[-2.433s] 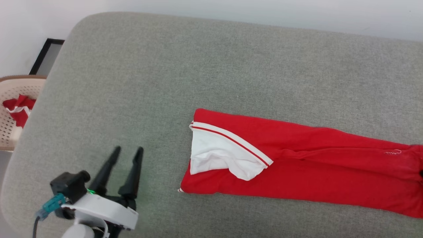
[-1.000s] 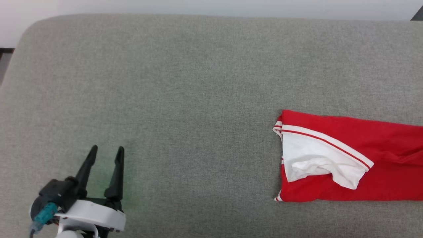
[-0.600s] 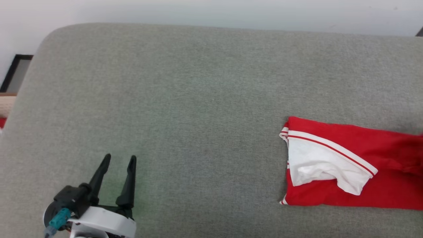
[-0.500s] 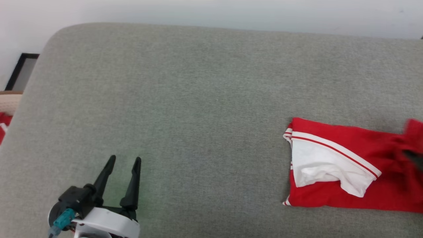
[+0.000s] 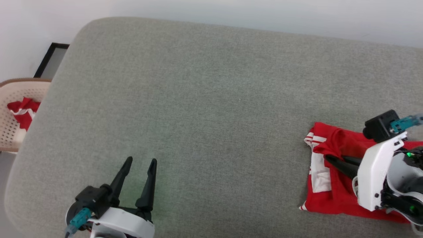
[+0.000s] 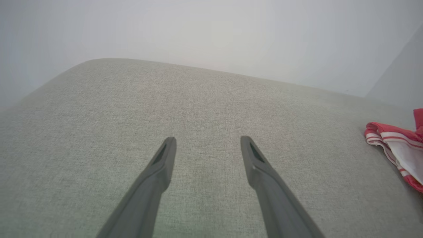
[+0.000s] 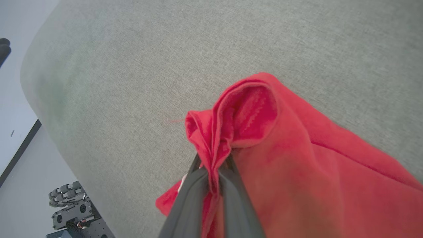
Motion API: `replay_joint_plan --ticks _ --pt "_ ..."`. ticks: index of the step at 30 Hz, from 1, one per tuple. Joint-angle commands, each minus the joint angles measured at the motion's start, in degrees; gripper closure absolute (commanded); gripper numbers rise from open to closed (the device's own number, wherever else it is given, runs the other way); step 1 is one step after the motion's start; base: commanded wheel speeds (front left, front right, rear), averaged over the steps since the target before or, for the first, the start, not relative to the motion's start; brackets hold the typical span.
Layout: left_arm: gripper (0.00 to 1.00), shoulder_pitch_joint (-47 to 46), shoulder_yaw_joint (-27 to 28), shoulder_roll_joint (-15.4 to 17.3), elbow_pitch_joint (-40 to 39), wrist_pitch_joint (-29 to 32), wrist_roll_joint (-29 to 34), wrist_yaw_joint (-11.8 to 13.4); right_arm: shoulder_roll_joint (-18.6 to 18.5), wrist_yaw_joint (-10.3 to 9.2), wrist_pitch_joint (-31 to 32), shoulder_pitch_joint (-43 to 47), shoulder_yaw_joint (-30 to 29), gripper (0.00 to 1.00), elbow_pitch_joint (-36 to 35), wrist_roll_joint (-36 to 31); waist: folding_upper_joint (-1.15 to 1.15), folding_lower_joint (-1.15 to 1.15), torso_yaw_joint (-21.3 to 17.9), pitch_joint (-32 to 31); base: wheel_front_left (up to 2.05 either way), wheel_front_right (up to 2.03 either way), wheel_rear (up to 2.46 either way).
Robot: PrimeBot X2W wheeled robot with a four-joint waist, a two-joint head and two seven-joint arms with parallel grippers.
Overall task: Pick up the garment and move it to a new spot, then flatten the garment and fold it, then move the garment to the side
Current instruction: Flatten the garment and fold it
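Observation:
The garment (image 5: 333, 185), bright red with a white panel and striped trim, lies folded over itself at the right of the grey cushion (image 5: 211, 99). My right gripper (image 5: 328, 158) is shut on a bunched red fold of the garment (image 7: 238, 115), held over its left end; the fingers (image 7: 198, 185) pinch the cloth between them. The garment's striped edge (image 6: 393, 145) also shows at the right of the left wrist view. Far from it, near the cushion's front left, my left gripper (image 5: 139, 162) stands open with nothing between its fingers (image 6: 162, 165).
A beige perforated basket (image 5: 15, 99) with a smaller red-and-white cloth (image 5: 21, 110) stands off the cushion's left edge. A dark frame (image 5: 49, 59) leans by the wall behind it. A wheeled base (image 7: 71, 206) shows on the floor in the right wrist view.
My right gripper has come into view carrying the garment's right end leftward over its left end, covering most of the white panel. The camera has swung too; the left gripper stays open.

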Motion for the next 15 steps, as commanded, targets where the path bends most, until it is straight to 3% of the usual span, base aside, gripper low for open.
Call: replay_joint_plan --ticks 1,9,10,11,12,13,15 --pt "0.00 -0.3 0.0 -0.3 0.1 0.0 -0.4 -0.1 0.3 -0.09 -0.8 -0.8 0.7 1.00 1.0 -0.8 0.00 0.00 0.3 0.4 0.00 0.00 0.00" --pt "0.00 -1.0 -0.3 -0.6 0.6 0.0 -0.7 -0.1 1.3 -0.09 -5.5 -3.8 5.0 1.00 8.6 -0.3 0.00 0.00 -0.2 0.7 0.00 0.00 0.00" --pt "0.00 -0.9 -0.6 -0.4 0.8 0.0 -0.8 -0.1 1.7 -0.09 -6.4 -4.1 5.2 0.78 9.4 0.0 0.00 0.00 -0.5 0.6 0.00 0.00 0.00" --pt "0.00 -0.9 -0.9 -0.2 1.0 0.0 -0.7 -0.1 2.0 -0.09 -7.4 -4.2 5.1 0.65 10.2 0.3 0.00 0.00 -0.7 0.5 0.00 0.00 0.00" --pt "0.00 -1.0 -0.9 -0.1 1.2 0.0 -0.9 -0.1 2.4 -0.09 -8.0 -4.4 5.3 0.22 11.0 0.8 0.00 0.00 -1.0 0.4 0.00 0.00 0.00" --pt "0.00 -1.2 -0.8 0.1 1.4 0.0 -1.0 -0.1 2.7 -0.09 -8.6 -4.6 5.7 0.01 11.6 1.3 0.00 0.00 -1.4 0.2 0.00 0.00 0.00" --pt "0.00 -1.3 -0.8 0.3 1.6 0.0 -1.1 -0.1 3.0 -0.09 -9.4 -5.1 6.0 0.00 12.2 2.7 0.00 0.00 -2.1 -0.2 0.00 0.00 0.00"
